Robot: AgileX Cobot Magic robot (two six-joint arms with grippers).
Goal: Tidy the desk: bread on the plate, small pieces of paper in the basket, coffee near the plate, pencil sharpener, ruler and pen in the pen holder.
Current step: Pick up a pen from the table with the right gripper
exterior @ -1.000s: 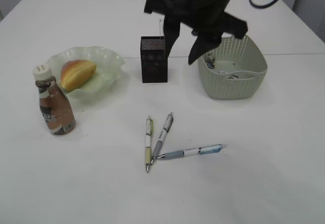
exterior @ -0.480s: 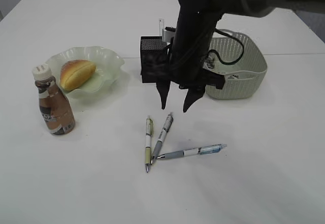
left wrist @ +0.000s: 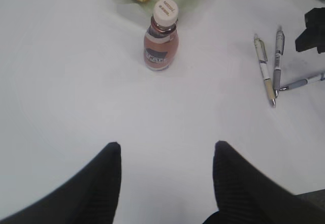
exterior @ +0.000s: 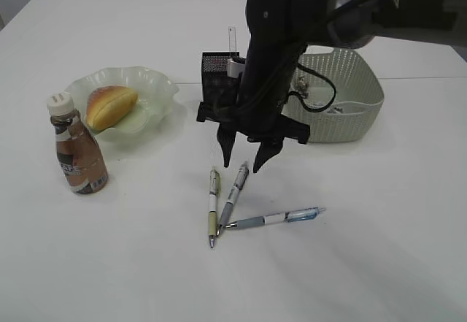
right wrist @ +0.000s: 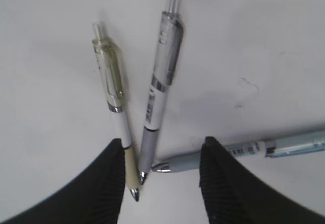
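I have brought the right tool (exterior: 244,163) down from above the basket (exterior: 336,128) to just over the pens in the middle of the tabletop (exterior: 379,249), a little toward the near edge. A second ago it was up by the holder (exterior: 219,81); now its fingers point down, spread, with nothing between them. In the right wrist view the grey pen (right wrist: 160,89) lies between the fingers, the yellow pen (right wrist: 114,94) just left of it, and the blue pen (right wrist: 254,150) runs off toward the right edge, its tip near the tips of the other two.

I take that drop to mean the pens are the step in hand. The bread (exterior: 111,105) already sits on the plate (exterior: 157,88) toward the left edge, and the coffee (exterior: 76,147) stands just beside the plate on its near side. A ruler (exterior: 232,41) seems to stick up out of the holder; something small lies in the basket, though I cannot tell what. I see no sharpener on the tabletop.

My left tool (left wrist: 165,176) hangs spread and empty over bare tabletop toward the near-left corner, well apart from everything.

The three tips crowd together, so I judge that closing there could catch two pens; the grey barrel further up looks the cleaner grasp.
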